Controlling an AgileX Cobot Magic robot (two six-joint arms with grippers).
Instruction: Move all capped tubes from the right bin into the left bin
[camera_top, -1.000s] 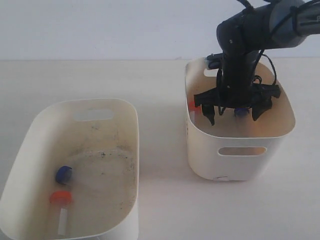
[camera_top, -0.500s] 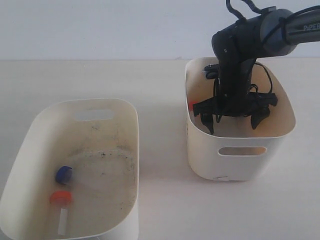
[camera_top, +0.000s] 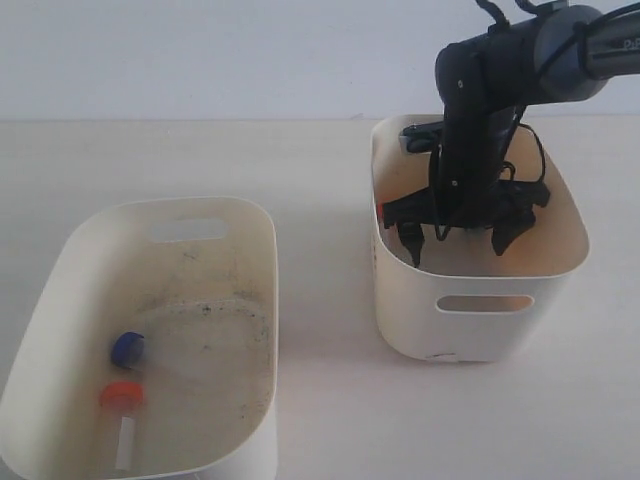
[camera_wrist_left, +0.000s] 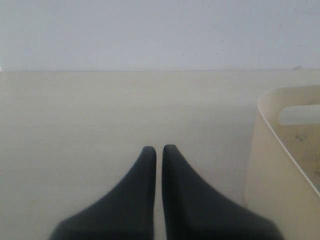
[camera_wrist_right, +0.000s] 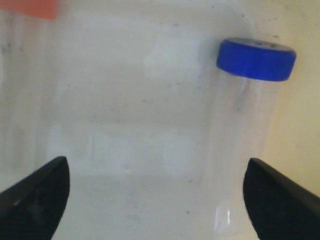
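Cream left bin (camera_top: 110, 240): nearest us, its floor speckled dark. Two of the capped tubes lie in it, the stowed orange-red tube (camera_top: 121, 400) in front and the stowed blue tube (camera_top: 127, 348) just behind.
Left gripper (camera_wrist_left: 158, 150): clenched on nothing, fingers pressed together over bare table (camera_wrist_left: 75, 115) beside that bin's handle end. We cannot see it in the exterior view.
Right bin (camera_top: 420, 310): farther back, cleaner inside, with two tubes left to move.
Right gripper (camera_top: 458, 250): lowered inside the right bin, jaws spread wide, grasping nothing.
Blue-capped tube (camera_wrist_right: 245, 140): lying on the bin floor, close to one finger, not centred between the two.
Orange-red cap (camera_top: 381, 212): against the bin wall on the side toward the left bin, only its edge showing in the wrist view.
Risk, off-centre grasp: we judge that closing from here would meet the tube with one finger first and shove it sideways. A smooth round tube could then roll away or squirt out of the pinch.
Risk, descent: that same finger could come down on the tube itself — or drag the light bin.
Change, gripper: since a second ago it has shifted slightly toward the left bin, with the jaws just as wide.
Change, blue cap: it showed between the fingers in the exterior view then, and the arm hides it now.
Change, left bin: nothing has moved.
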